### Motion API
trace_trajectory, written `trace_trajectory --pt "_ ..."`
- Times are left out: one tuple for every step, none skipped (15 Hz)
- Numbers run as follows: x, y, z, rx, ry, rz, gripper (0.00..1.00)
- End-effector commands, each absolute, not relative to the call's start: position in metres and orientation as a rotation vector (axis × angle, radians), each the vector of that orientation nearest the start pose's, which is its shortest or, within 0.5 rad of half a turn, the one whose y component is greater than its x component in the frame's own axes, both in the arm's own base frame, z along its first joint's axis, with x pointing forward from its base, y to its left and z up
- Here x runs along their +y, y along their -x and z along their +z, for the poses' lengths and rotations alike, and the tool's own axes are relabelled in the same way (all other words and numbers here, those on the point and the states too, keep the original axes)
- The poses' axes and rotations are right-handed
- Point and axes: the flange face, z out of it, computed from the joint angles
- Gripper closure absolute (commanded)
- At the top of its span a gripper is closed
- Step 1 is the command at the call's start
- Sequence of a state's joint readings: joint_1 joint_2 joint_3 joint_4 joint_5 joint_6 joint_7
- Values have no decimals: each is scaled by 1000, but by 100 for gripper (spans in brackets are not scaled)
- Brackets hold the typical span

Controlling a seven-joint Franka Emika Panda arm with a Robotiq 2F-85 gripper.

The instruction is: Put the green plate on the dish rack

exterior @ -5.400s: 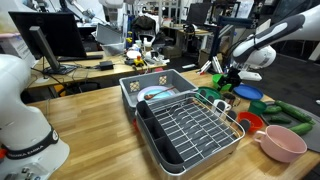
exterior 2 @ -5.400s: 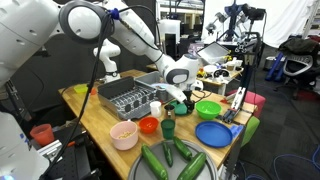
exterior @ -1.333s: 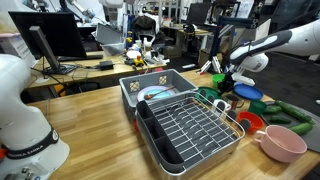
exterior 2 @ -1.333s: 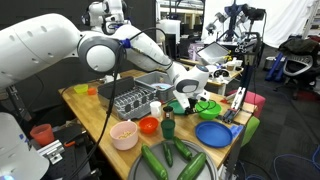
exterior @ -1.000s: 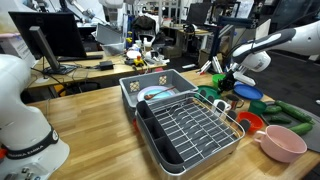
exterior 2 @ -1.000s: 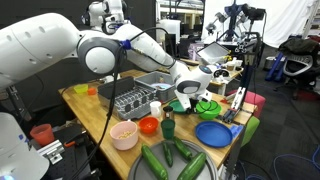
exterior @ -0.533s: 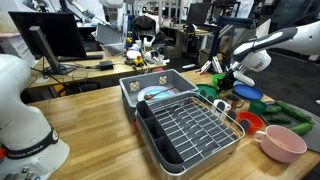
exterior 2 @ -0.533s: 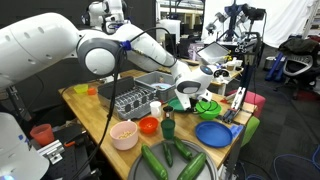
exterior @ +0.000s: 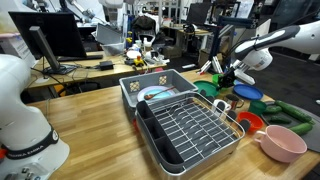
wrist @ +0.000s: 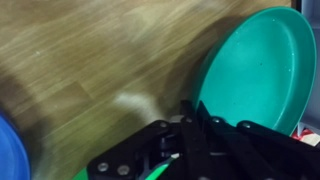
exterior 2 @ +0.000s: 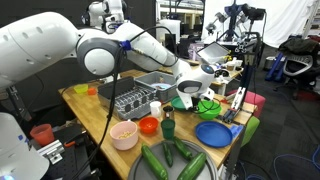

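The green plate (wrist: pixel 262 62) is a plain teal disc, tilted up off the wooden table and filling the upper right of the wrist view. My gripper (wrist: pixel 195 108) is shut on its near rim. In both exterior views the gripper (exterior: pixel 220 80) (exterior 2: pixel 188 93) holds the green plate (exterior: pixel 206 87) (exterior 2: pixel 184 102) just above the table, beside the dish rack (exterior: pixel 190 126) (exterior 2: pixel 130 100). The rack is a silver wire grid in a dark tray with a black side compartment, and nothing lies on its grid.
A grey tub (exterior: pixel 131 90) stands behind the rack. Near the gripper are a lime-green bowl (exterior 2: pixel 207 108), a blue plate (exterior 2: pixel 212 132), a white mug (exterior: pixel 222 104), a red bowl (exterior: pixel 250 122), a pink bowl (exterior: pixel 283 142) and cucumbers (exterior 2: pixel 170 158).
The gripper has edged down and sideways and now has the green plate in its grip. Nothing else has moved.
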State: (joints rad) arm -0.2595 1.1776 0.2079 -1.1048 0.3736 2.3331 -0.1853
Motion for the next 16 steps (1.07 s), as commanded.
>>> trace_trajectory --pt "-91 -761 117 319 2623 -227 98" --pt "-93 -762 121 316 2621 -243 98" --pt "-94 -763 127 312 2620 -259 98" --pt "-96 -764 131 309 2618 -275 98" --pt "-97 -765 134 305 2615 -289 98" --pt "-98 -765 138 300 2614 -304 98" --pt "-99 -766 142 296 2611 -316 98" --pt "-99 -766 146 291 2608 -328 98" --pt "-99 -767 149 285 2604 -339 98" --pt "-98 -767 153 273 2600 -353 98" --pt "-95 -768 159 256 2596 -373 98" --pt "-92 -768 164 236 2594 -389 98" --pt "-87 -768 172 210 2593 -408 98" --pt "-82 -767 180 181 2588 -432 98" --pt "-76 -767 190 152 2583 -458 98" --pt "-70 -766 201 118 2578 -488 98"
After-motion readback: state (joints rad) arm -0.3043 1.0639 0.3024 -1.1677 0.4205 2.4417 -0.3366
